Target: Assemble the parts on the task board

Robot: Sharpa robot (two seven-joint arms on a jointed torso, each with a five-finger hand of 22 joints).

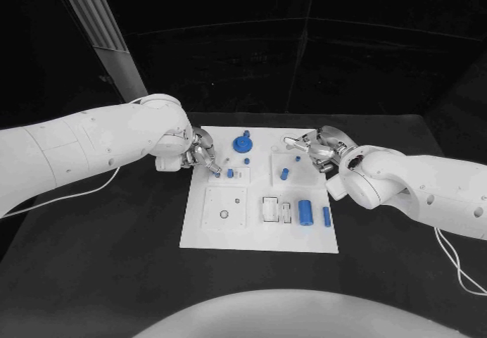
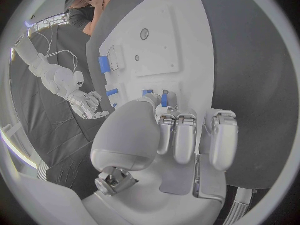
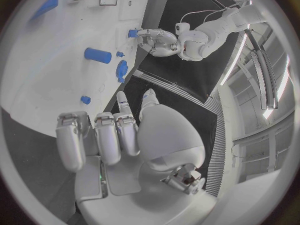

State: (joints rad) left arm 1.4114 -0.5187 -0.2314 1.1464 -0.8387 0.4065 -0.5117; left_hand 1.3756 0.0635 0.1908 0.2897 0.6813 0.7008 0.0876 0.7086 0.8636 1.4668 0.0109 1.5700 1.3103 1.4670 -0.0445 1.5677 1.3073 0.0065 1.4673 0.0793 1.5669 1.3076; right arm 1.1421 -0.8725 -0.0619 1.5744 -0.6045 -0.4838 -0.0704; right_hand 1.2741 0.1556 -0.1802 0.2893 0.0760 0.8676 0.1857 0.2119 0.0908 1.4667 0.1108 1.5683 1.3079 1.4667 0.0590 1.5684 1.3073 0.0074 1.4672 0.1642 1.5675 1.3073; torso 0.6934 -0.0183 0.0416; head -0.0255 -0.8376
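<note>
Item: white rectangular task board, being kept flat at the middle of the black table.

Left hand: being held over the board's left edge, toward the far end. A small blue peg-like part is being seen standing on the board just beside its fingertips, on the inward side. In the left wrist view the same small part is lying right at the tips of the thumb and a finger; whether it is being pinched or merely approached cannot be told.

Right hand: being held above the board's far right edge, fingers curled in; nothing is being seen in it, though a firm reading cannot be given.

Other parts: a round blue knob near the far edge; a short blue bar lying nearer the right hand; a large blue cylinder and a slimmer blue bar lying lengthwise toward the near right.

Judgement: the left hand is nearer the peg, so the coming move is likely turning on that closeness.

View difference: the head view is giving the whole layout; the right wrist view is showing the knob edge-on and the left hand beyond it.
</note>
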